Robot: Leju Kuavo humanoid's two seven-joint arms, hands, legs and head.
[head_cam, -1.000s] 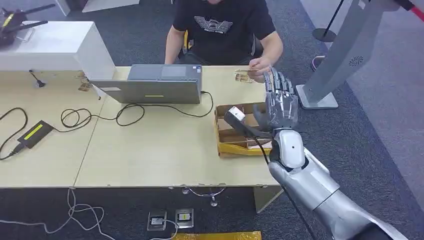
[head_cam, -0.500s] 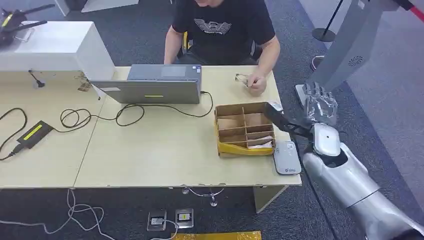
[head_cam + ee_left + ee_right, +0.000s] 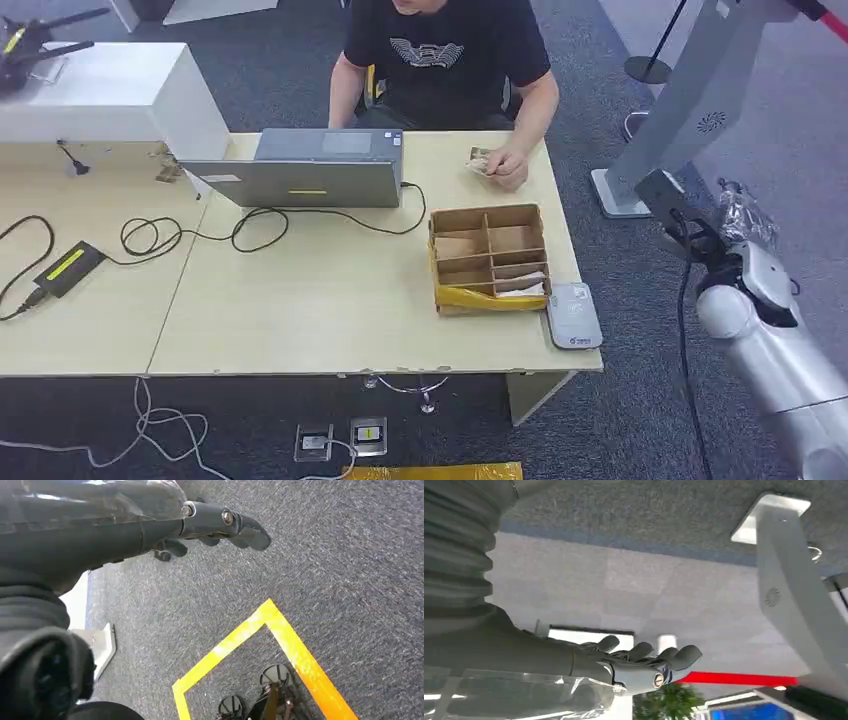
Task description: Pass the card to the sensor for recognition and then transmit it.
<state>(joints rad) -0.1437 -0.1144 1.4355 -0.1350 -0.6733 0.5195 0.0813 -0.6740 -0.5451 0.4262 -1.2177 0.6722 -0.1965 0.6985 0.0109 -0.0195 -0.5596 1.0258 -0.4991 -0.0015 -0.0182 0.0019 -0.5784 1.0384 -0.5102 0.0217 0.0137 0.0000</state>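
Observation:
A small tan card (image 3: pixel 480 160) lies at the table's far right, under a person's hand (image 3: pixel 507 168) that holds it. The grey card sensor (image 3: pixel 573 314) sits flat at the table's front right corner, beside a cardboard divider box (image 3: pixel 487 255). My right hand (image 3: pixel 744 214) (image 3: pixel 644 664) is off the table to the right, over the carpet, fingers stretched out and holding nothing. My left hand (image 3: pixel 215 525) hangs over the dark carpet, fingers apart and empty.
An open laptop (image 3: pixel 305 170) with a looping black cable (image 3: pixel 260 225) lies mid-table, and a black adapter (image 3: pixel 68 266) at the left. A white kiosk stand (image 3: pixel 690 100) rises right of the table, close to my right hand. The person sits behind the table's far edge.
My right arm swung from over the divider box out to the right, off the table. The person drew the card back and lowered it to the tabletop.

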